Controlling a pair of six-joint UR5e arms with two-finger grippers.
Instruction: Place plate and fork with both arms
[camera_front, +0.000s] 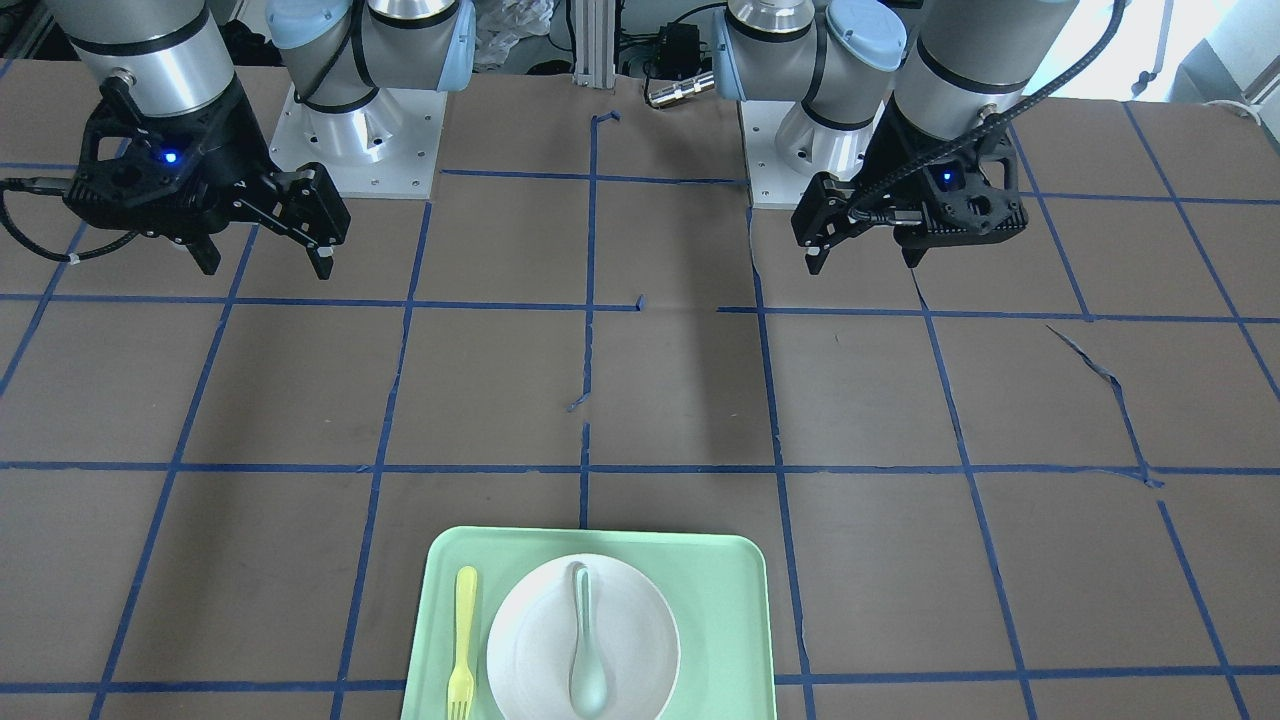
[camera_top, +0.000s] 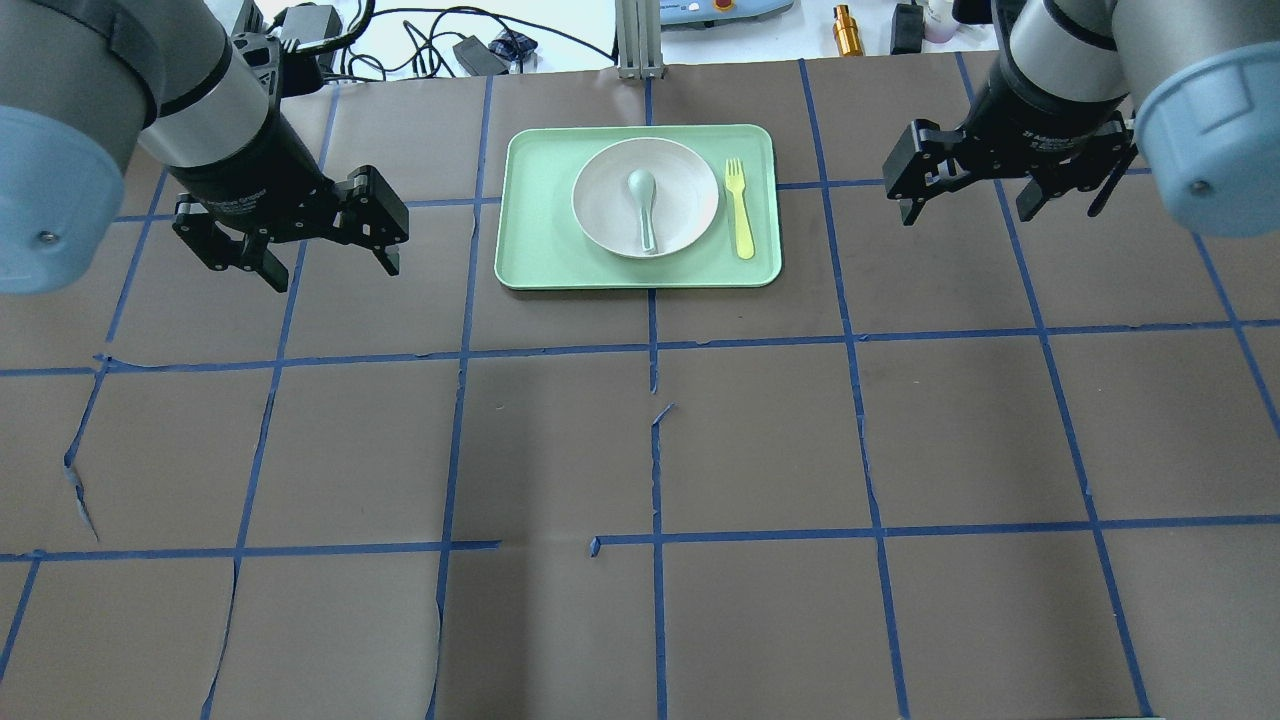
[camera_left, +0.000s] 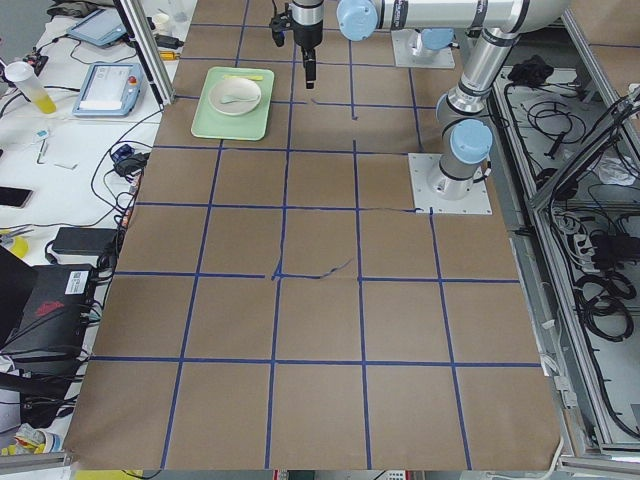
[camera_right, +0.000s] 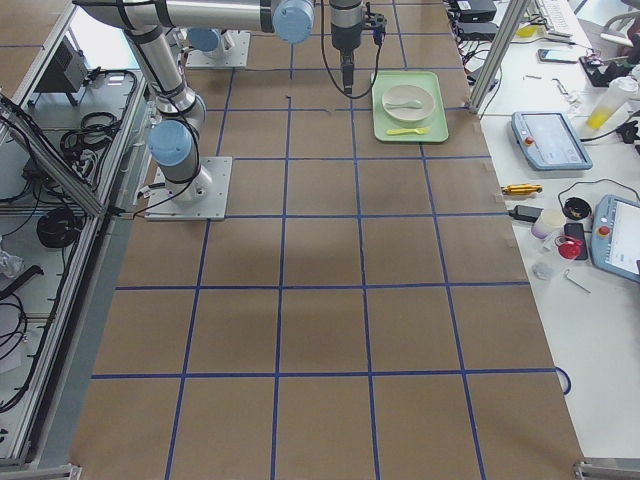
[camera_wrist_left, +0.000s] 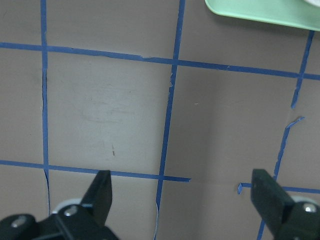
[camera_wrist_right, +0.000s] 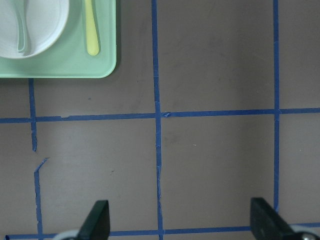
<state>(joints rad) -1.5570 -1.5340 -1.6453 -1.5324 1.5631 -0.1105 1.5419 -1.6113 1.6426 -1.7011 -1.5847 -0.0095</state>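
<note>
The left pincer (camera_top: 332, 268) and the right pincer (camera_top: 967, 213) are held wide open and empty over the table (camera_top: 760, 440), one on either side of the tray (camera_top: 540, 250) and well apart from it, presumably so that nothing is disturbed. The plate (camera_top: 685, 200) is seated mid-tray with a spoon (camera_top: 642, 190) in it. The fork (camera_top: 739, 210) is laid just beside it, on the right pincer's side, so the placing is judged done.

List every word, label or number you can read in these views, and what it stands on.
White lettering on the left gripper body, overhead view: too blurred to read.
White lettering on the right gripper body: too blurred to read.
Handheld screen beside the table: too small to read.
Tray, plate, fork, spoon: no text visible.
</note>
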